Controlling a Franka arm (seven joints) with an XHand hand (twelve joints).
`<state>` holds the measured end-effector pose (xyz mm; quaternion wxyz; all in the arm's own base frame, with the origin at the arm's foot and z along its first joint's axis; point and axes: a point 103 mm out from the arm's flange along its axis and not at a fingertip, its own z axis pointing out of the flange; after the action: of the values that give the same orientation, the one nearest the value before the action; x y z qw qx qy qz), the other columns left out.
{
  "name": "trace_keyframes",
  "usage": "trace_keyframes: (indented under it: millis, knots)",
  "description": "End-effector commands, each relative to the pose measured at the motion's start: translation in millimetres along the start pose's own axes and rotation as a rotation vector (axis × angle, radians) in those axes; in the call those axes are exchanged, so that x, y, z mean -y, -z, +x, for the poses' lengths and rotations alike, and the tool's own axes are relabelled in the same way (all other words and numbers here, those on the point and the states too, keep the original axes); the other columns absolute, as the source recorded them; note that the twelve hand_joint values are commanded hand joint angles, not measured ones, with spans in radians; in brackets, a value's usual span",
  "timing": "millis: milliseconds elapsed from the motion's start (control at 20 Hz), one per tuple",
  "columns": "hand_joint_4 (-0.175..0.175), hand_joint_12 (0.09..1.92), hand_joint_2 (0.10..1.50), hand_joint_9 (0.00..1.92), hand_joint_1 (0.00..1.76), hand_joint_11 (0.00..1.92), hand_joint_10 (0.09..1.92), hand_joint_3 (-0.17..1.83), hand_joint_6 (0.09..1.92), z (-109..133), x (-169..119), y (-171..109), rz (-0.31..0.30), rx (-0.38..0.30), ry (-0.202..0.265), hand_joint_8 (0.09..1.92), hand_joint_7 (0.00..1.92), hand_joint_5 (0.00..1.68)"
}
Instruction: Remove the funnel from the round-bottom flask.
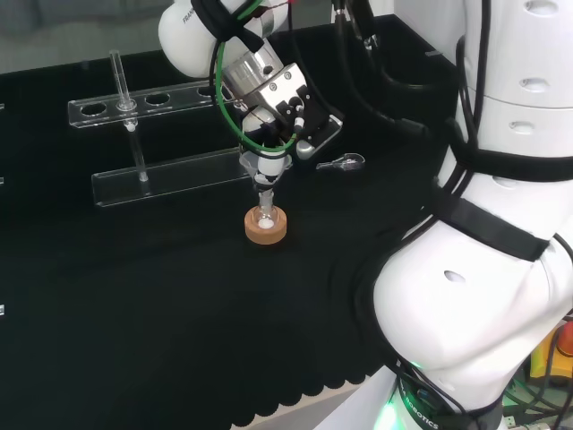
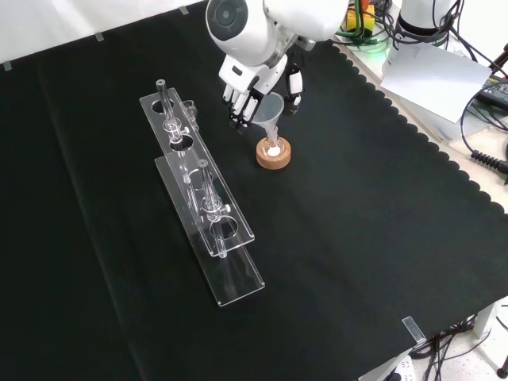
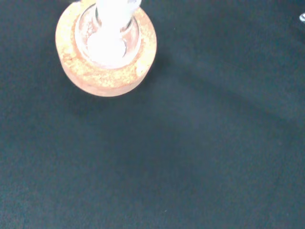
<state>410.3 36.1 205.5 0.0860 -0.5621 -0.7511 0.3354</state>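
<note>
1. The flask (image 2: 272, 148), clear glass in its cork ring (image 2: 273, 156), is hard to make out, upper centre of the front view.
2. The hand (image 2: 252, 87) curls around the funnel (image 2: 271, 111), which sits in the flask.

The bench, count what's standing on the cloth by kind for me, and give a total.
Cork ring stand: 1
Round-bottom flask on it: 1
Funnel in the flask: 1
Clear test-tube rack: 1
Glass tubes plainly upright in the rack: 2
Small clear piece beyond the hand: 1
Total: 7
</note>
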Motion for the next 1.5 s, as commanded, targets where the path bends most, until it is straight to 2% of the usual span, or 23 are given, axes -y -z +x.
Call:
trace_keyframes:
  millis: [50,300,650,1100,1500]
  knots:
    - [0.027,1.33,0.83,0.72,0.74,0.56,0.53,0.53,0.14,-3.2,5.4,7.9,-0.037,0.016,-0.009,0.58,0.33,0.64]
    - [0.034,1.32,0.84,0.75,0.74,0.57,0.50,0.53,0.21,-5.3,13.6,16.6,-0.041,0.033,-0.017,0.57,0.35,0.68]
    - [0.038,1.32,0.83,0.78,0.75,0.56,0.46,0.53,0.45,-12.2,34.0,29.7,-0.067,0.041,-0.044,0.56,0.36,0.61]
    - [0.044,1.32,0.83,0.79,0.75,0.56,0.46,0.54,0.57,-12.6,50.6,49.3,-0.083,0.073,-0.064,0.56,0.36,0.60]
    - [0.046,1.32,0.82,0.79,0.76,0.55,0.46,0.54,0.60,-21.1,61.1,74.1,-0.110,0.096,-0.088,0.57,0.36,0.60]
